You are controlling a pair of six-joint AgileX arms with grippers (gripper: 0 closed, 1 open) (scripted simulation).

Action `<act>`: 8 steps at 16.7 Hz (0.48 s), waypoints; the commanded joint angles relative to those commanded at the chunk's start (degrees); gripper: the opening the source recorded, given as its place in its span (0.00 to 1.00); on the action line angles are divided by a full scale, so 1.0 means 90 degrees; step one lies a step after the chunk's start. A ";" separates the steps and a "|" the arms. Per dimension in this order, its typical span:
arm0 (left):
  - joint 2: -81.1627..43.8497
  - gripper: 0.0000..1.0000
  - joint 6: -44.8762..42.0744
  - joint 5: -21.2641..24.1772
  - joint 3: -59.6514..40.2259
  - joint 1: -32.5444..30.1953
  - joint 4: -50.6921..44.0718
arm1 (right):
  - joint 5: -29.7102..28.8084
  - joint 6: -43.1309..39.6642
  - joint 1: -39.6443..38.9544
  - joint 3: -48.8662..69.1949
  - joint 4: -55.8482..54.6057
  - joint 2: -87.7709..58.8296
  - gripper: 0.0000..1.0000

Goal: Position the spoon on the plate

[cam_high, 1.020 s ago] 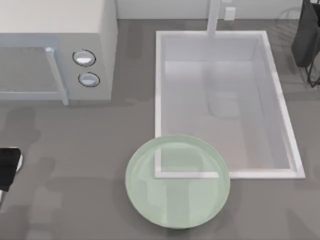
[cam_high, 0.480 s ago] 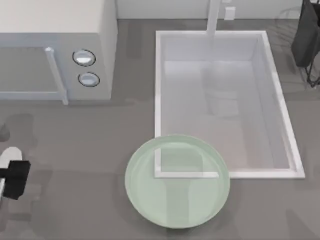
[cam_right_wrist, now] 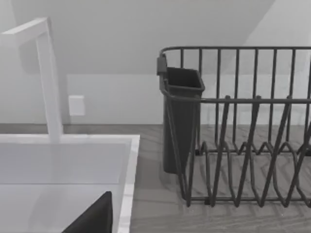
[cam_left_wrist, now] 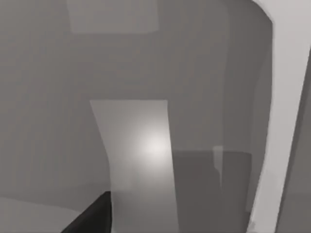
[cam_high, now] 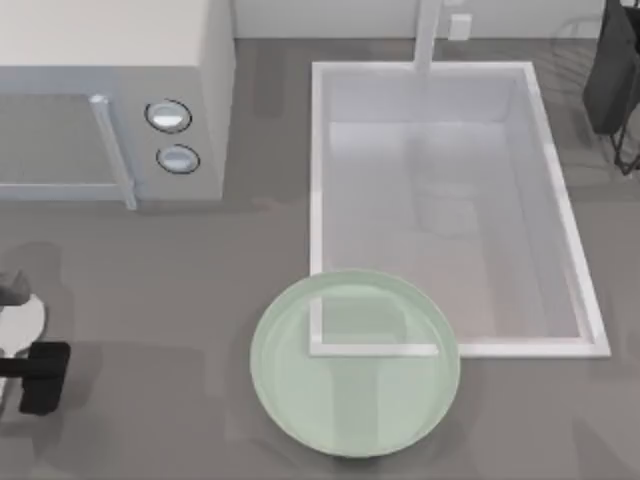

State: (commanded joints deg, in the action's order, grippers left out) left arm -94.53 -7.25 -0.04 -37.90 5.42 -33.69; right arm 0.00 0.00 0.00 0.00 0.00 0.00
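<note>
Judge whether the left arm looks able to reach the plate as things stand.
Probably yes. The left pincer sits near the table's left edge, and only flat grey counter lies between it and the plate, so the way across looks free.

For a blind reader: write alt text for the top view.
A pale-green plate sits near the front of the grey counter, overlapping the front left corner of a white sink. A microwave is at back left, a dark rack at back right, and the left hand enters at the left edge.
</note>
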 joint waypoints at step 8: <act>0.0000 0.55 0.0000 0.0000 0.0000 0.0000 0.0000 | 0.0000 0.0000 0.0000 0.0000 0.0000 0.0000 1.00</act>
State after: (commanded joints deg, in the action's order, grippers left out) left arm -94.53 -7.25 -0.04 -37.90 5.42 -33.69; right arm 0.00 0.00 0.00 0.00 0.00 0.00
